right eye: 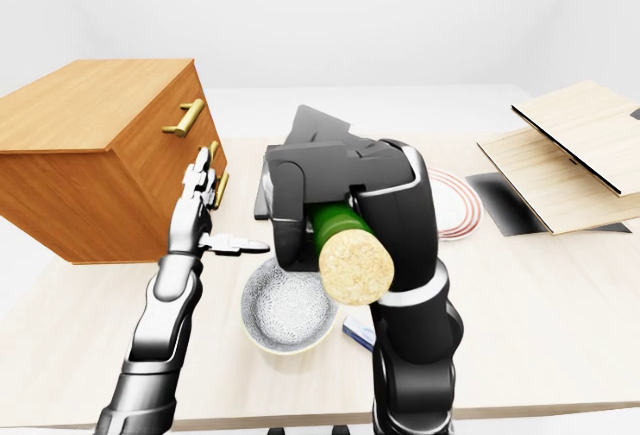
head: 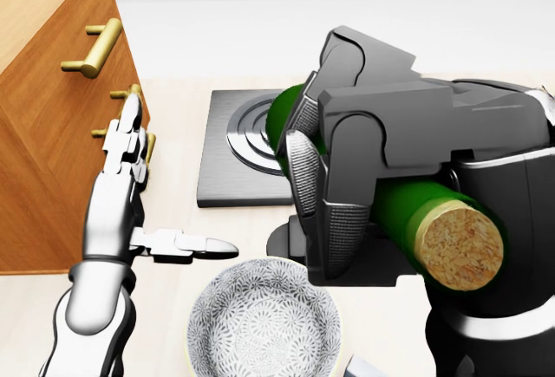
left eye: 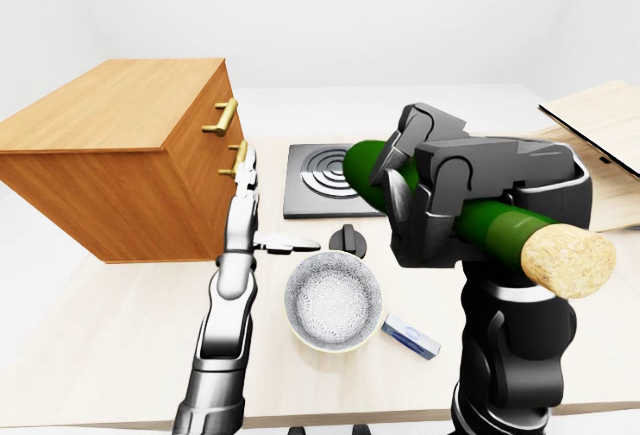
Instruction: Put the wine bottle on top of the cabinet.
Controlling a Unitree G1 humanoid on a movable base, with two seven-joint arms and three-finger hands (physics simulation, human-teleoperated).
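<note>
The right hand (left eye: 425,210) has its dark fingers wrapped around the green wine bottle (left eye: 495,225), which lies roughly level at centre right of the left-eye view, cork end toward the camera. At the upper left stands the wooden cabinet (left eye: 120,155) on the table (left eye: 100,345). The left hand (head: 130,186) is held open and upright, just beside the cabinet's brass handles (head: 94,46). A patterned bowl (left eye: 333,300) sits below the stove plate (left eye: 318,177).

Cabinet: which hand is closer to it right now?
Left. The left hand stands open beside the cabinet by its drawer handles; the right hand, gripping the wine bottle, is farther right over the stove plate.
</note>
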